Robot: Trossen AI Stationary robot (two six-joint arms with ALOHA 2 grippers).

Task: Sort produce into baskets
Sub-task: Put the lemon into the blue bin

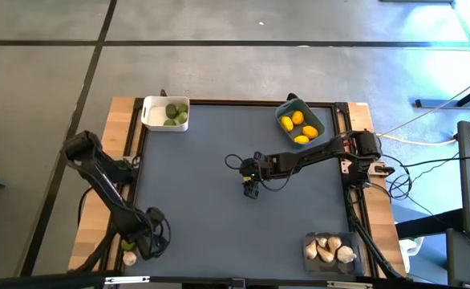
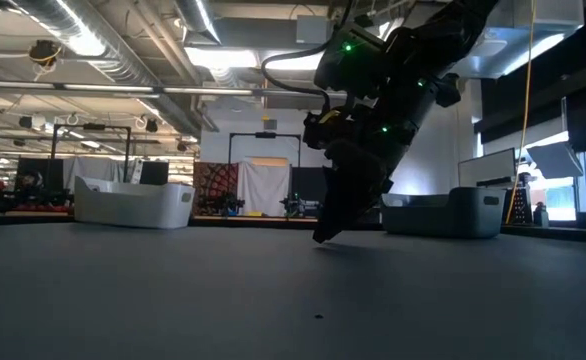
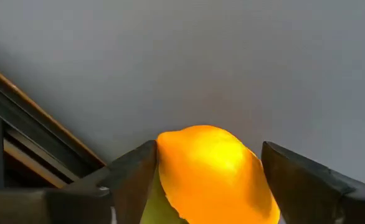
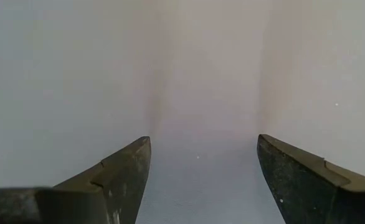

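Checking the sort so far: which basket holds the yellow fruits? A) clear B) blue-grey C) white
B: the high view shows the yellow fruits in the blue-grey basket; the white basket holds green fruits and the clear basket holds garlic.

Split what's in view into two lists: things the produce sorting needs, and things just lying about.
Job:
- white basket with green fruits
- blue-grey basket with lemons
- clear basket with garlic bulbs
- loose garlic bulb at the table's near left corner
- lemon between the left gripper's fingers
- right gripper, open, mid-table

Lying about:
- cables beyond the table's right edge
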